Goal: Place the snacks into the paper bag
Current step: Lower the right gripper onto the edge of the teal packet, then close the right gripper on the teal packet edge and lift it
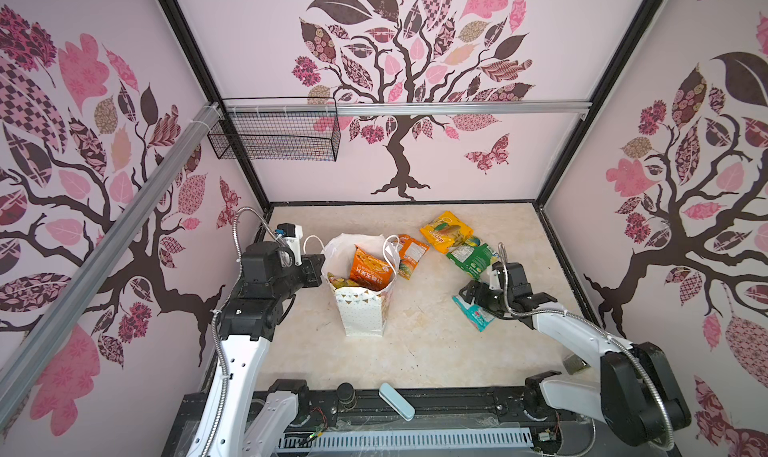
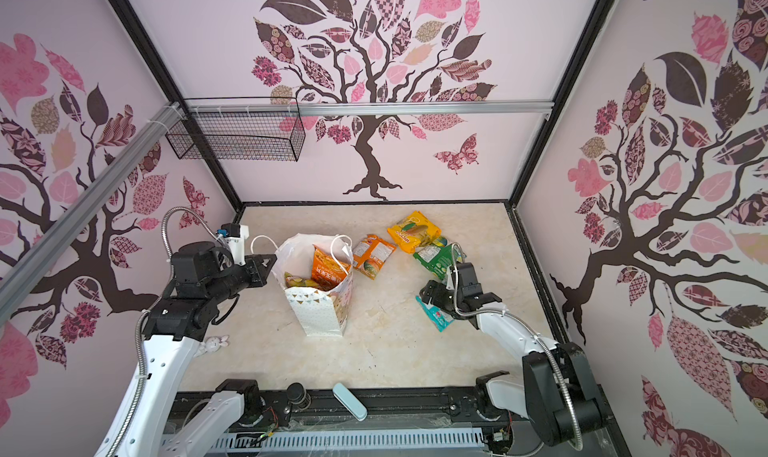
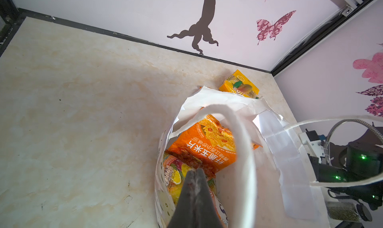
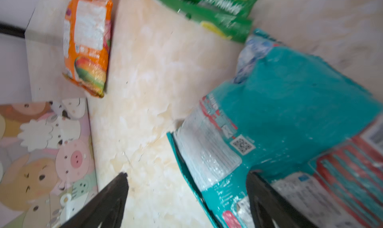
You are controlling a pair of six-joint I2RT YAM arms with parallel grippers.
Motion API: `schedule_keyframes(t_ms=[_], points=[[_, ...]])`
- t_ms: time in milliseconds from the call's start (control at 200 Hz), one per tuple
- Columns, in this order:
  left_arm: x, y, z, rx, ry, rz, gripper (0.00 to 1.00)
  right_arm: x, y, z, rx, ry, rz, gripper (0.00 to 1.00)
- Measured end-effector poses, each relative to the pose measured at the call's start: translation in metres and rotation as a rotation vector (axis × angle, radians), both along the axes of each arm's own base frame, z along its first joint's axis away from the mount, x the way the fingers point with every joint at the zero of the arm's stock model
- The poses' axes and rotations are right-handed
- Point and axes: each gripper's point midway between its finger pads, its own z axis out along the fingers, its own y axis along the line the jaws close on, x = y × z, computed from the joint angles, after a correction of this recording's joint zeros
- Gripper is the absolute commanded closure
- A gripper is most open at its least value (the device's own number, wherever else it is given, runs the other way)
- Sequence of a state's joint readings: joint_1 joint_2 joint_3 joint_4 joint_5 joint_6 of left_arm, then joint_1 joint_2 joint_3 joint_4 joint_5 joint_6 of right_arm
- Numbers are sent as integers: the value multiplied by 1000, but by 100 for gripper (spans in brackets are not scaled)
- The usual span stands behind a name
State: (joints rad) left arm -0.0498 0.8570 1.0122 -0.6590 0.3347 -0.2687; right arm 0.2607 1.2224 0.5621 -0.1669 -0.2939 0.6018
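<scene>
**Right pincer** (image 4: 187,174), right of centre in both top views: jaws stand wide and grip nothing. One finger is over the teal packet (image 4: 290,104) and the other over bare surface (image 1: 415,351), so the packet's edge lies between them. The right wrist view is blurred. The teal packet lies flat, partly beneath the pincer.

**Left pincer** (image 3: 195,173), left of centre in both top views: jaws are pressed together, with the tip at the left rim of the paper bag (image 1: 361,309), above its open mouth. Whether paper is pinched between them cannot be told.

**Paper bag**: upright at centre frame, with a cord handle (image 3: 244,144) looping across the opening. Inside it, a tall orange packet (image 1: 370,268) stands on end, and a multicolour packet (image 1: 338,280) sits lower beside it.

**Snacks outside the bag**: a small orange packet (image 1: 411,255) lies just right of the bag's rim. A yellow packet (image 1: 446,230) lies further toward the upper right. A green packet (image 1: 471,259) touches the yellow one and lies between it and the right pincer.

**Periphery**: a pale blue case (image 1: 397,401) and a black-lidded jar (image 1: 345,392) lie at the lower edge. A wire basket (image 1: 274,134) hangs at upper left.
</scene>
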Motion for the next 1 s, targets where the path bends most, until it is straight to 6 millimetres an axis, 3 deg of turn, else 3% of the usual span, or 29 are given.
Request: schedule_keyframes(t_ms=[240,380,490,745,1000], points=[[0,0,0,0,0,0,96,-20,1,18,-132,9,57,15],[0,0,0,0,0,1,96,-39,31,33,-269,-24,177,16],[0,1,0,0,0,3,96,-53,45,29,-385,-7,241,21],[0,1,0,0,0,3,96,-60,11,-1,-667,83,210,27],[0,1,0,0,0,3,96,-63,8,-12,-770,96,233,34]])
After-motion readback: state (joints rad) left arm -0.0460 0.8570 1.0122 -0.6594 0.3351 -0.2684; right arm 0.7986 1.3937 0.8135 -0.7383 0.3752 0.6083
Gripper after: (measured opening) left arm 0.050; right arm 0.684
